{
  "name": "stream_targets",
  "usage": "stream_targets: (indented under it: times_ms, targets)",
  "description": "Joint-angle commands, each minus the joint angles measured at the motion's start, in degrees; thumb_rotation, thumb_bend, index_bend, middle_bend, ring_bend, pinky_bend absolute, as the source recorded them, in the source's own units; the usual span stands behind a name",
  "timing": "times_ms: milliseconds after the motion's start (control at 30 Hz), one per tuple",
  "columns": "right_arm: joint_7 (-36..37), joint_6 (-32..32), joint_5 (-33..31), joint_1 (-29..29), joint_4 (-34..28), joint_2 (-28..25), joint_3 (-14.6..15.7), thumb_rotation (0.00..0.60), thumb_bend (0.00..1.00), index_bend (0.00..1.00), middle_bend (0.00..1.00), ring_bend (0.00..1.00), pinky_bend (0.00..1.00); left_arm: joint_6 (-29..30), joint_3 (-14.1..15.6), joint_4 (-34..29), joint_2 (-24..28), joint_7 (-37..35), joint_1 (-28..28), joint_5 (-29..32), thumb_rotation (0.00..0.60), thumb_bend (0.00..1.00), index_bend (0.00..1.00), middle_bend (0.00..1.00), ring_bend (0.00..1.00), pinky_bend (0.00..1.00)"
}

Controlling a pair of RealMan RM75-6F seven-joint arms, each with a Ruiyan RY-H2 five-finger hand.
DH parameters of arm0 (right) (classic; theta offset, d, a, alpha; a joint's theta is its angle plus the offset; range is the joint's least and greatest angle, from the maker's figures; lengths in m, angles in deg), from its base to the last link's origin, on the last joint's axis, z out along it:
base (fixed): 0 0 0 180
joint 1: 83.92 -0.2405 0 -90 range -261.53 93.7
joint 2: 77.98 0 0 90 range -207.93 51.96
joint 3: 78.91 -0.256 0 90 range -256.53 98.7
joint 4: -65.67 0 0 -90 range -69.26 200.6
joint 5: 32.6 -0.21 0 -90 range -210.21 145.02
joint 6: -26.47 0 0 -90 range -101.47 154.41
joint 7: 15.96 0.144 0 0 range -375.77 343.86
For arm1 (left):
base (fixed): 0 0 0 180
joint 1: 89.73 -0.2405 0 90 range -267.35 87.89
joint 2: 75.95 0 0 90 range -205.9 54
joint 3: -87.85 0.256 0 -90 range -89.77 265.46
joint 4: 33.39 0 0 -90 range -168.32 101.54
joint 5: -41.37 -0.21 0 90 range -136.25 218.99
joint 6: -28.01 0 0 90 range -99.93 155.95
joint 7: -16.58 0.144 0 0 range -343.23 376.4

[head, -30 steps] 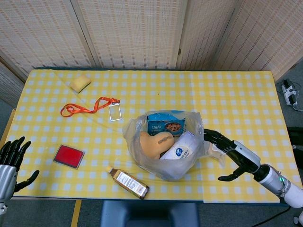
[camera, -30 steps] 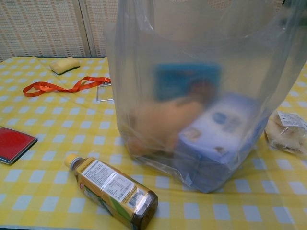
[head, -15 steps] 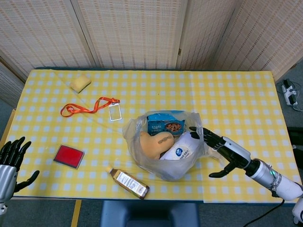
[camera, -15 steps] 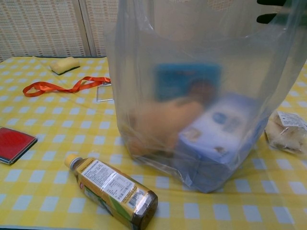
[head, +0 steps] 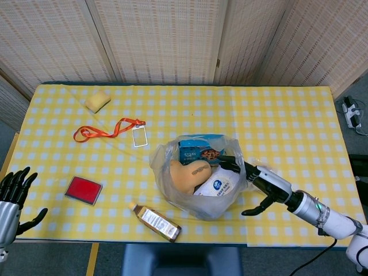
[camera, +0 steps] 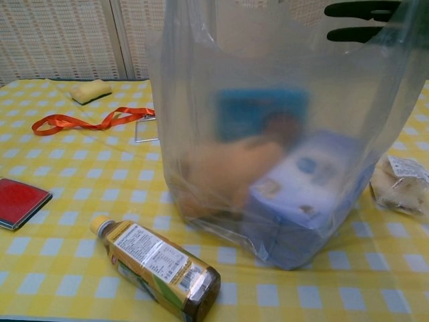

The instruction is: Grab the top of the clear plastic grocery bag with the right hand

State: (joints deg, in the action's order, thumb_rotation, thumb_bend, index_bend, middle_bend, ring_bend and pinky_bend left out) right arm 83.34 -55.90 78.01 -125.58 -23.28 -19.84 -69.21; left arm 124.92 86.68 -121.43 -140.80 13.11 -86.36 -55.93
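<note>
While the clear plastic bag [head: 198, 181] sits near the front of the yellow checked table [head: 287, 121], the right hand [head: 253, 181] reaches in from four o'clock, fingers spread over the bag's top edge and holding nothing. At eight o'clock, the left hand [head: 12, 198] waits off the table corner, fingers apart. From the chest, the bag [camera: 281, 154] fills the middle, dark fingers [camera: 362, 10] showing at one o'clock, a bottle [camera: 157, 268] lying at seven o'clock.
</note>
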Motion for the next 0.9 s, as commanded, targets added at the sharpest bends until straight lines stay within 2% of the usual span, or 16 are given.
stream_targets:
  times_ms: [33,900]
  targets:
    - [-0.3,0.9,-0.3,-0.9,-1.1,-0.2,-0.4,0.6,0.0,0.0,0.0,0.0,0.0,-0.1,0.0,0.0,0.1,-0.1,0.0,0.0,0.6,0.27,0.0,0.0,0.0,0.0]
    - [-7.1,12.6,-5.2,-7.9,-8.7,0.5,-3.9,0.599,0.0,0.0,0.0,0.0,0.0,1.7,0.6,0.6,0.7,-2.5,-0.6,-1.6,0.6,0.27,0.0,0.0,0.0,0.0]
